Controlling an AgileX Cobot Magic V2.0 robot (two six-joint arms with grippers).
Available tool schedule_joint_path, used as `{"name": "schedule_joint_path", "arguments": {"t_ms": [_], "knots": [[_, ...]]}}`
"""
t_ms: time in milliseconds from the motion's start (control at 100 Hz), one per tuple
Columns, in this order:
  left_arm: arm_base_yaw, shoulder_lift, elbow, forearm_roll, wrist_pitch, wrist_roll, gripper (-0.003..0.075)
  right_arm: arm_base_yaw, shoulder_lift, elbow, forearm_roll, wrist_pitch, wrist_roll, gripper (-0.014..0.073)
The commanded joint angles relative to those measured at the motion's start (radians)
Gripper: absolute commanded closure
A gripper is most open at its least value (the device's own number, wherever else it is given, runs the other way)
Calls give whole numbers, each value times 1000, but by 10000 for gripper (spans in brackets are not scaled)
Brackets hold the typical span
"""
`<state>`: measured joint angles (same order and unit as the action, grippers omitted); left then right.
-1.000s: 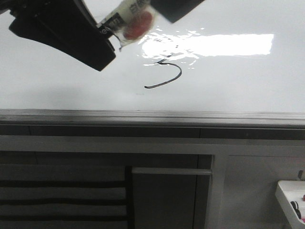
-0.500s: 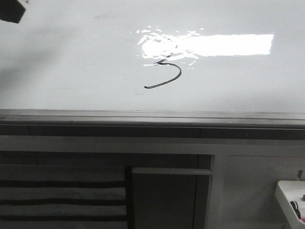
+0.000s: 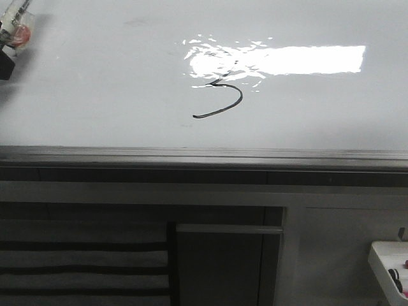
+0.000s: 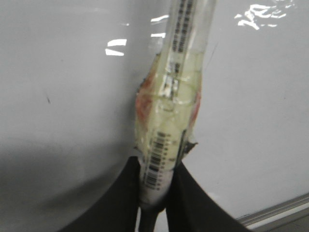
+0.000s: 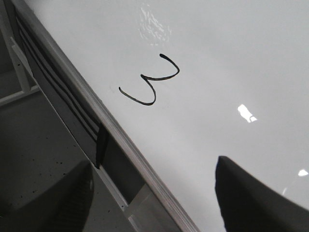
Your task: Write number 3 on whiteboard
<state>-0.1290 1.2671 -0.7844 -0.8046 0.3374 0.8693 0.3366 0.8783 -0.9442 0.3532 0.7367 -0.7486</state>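
The whiteboard [image 3: 95, 95] fills the upper front view, glossy white with a grey edge rail. A thin black number 3 [image 3: 223, 95] with a long lower tail sits below a bright glare patch; it also shows in the right wrist view [image 5: 152, 82]. My left gripper [image 4: 157, 188] is shut on a tape-wrapped marker [image 4: 169, 125] with barcode labels. In the front view only the marker's taped end [image 3: 14, 29] shows at the far left edge, well left of the 3. My right gripper [image 5: 154, 193] is open and empty, straddling the board's edge rail.
The grey metal rail [image 3: 204, 156] runs along the board's near edge, with cabinet fronts [image 3: 223, 261] below. A small white tray [image 3: 390, 261] stands at the lower right. The light reflection [image 3: 306, 60] washes out the board above the 3.
My left gripper with the marker has left the spot above the 3 and now shows only at the far left edge. The 3 is unchanged.
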Motion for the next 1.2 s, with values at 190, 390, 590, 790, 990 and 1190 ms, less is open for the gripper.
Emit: {"name": "schedule_joint_path", "arguments": {"t_ms": [190, 390, 590, 790, 990, 1190], "knots": [[4, 7, -28, -24, -60, -20, 585, -7, -11, -27, 20, -66, 2, 121], [4, 7, -28, -24, -60, -22, 386, -7, -11, -27, 20, -66, 2, 121], [4, 7, -28, -24, -71, -22, 340, -7, -11, -27, 20, -66, 2, 121], [4, 1, -36, -20, 3, -29, 340, -7, -11, -27, 20, -75, 24, 121], [57, -127, -38, 21, 38, -29, 341, -75, -55, -27, 15, -92, 184, 121], [105, -356, -38, 99, 183, -29, 344, -240, -94, -7, 17, -38, 326, 123]]}}
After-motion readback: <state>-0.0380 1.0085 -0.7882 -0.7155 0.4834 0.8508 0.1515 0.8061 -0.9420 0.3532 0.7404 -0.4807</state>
